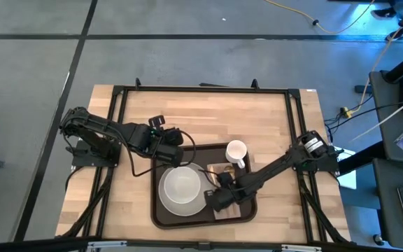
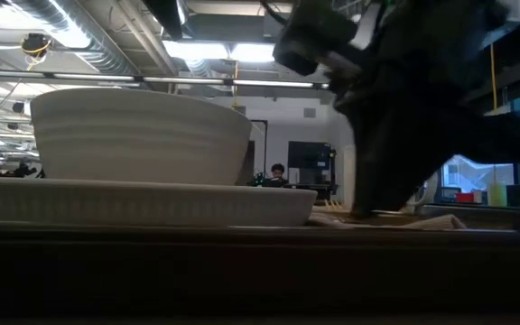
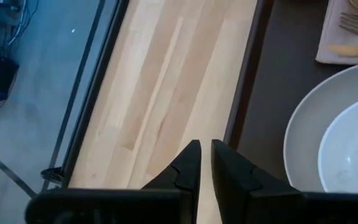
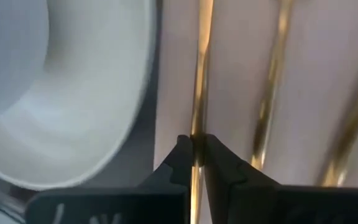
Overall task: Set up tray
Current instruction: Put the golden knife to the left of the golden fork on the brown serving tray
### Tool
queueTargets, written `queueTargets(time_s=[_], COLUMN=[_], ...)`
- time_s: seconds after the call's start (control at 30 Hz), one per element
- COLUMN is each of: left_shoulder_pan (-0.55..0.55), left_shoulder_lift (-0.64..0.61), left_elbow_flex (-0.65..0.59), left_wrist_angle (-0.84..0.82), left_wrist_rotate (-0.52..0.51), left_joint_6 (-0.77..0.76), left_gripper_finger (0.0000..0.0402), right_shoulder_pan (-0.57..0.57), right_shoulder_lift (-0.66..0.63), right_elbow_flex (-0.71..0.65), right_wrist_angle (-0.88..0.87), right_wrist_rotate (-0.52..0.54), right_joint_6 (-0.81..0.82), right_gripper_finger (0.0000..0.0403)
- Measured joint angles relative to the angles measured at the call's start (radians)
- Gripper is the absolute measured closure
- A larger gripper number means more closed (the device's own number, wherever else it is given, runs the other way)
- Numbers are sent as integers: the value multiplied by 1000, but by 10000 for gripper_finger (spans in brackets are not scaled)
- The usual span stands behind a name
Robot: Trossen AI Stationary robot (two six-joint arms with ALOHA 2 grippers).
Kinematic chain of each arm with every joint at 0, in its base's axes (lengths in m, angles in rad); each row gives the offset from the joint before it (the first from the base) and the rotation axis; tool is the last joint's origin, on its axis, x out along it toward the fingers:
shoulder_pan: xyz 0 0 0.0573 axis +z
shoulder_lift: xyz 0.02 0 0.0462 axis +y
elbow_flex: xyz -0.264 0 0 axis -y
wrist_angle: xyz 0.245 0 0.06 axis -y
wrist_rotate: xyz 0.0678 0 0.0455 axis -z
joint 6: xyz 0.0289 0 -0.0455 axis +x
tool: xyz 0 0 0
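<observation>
The dark brown tray (image 1: 155,204) lies on the wooden table. On it stand a white plate (image 1: 166,204) with a white bowl (image 1: 182,186), a white mug (image 1: 236,151) and a pinkish napkin (image 1: 227,213) carrying three gold utensils. My right gripper (image 1: 217,198) is down on the napkin (image 4: 235,74), beside the plate (image 4: 55,93), shut on the utensil nearest the plate. My left gripper (image 1: 175,155) hangs shut over the bare wood just outside the tray's far-left rim (image 3: 244,106), touching nothing. My right gripper (image 4: 196,142) pinches the thin gold handle (image 4: 200,93) of the utensil nearest the plate between its two fingertips. The fingers come from above, pointing down, and close across the handle. The utensil lies flat on the napkin.
The plate and bowl (image 2: 143,135) fill the tray's left half, close by the right gripper. The other two gold utensils (image 4: 272,93) lie parallel on the napkin. The mug stands at the tray's far-right corner. Bare wood (image 3: 166,93) stretches left of the tray.
</observation>
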State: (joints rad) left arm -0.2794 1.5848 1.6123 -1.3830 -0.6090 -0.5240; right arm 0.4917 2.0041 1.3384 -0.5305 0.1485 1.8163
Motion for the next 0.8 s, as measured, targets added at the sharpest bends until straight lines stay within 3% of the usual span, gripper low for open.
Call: queueTargets(time_s=[0.27,0.8], left_shoulder_pan=[0,0], left_shoulder_lift=[0,0], left_elbow_flex=[0,0], left_wrist_angle=[0,0], left_wrist_rotate=[-32,-46], left_joint_6=[82,66], left_gripper_finger=[368,368], right_shoulder_pan=[47,41], right_shoulder_lift=[-1,-1], right_elbow_flex=[0,0], right_wrist_angle=[-7,-6], right_wrist_rotate=[93,121], right_joint_6=[165,111], right_gripper_finger=[385,385])
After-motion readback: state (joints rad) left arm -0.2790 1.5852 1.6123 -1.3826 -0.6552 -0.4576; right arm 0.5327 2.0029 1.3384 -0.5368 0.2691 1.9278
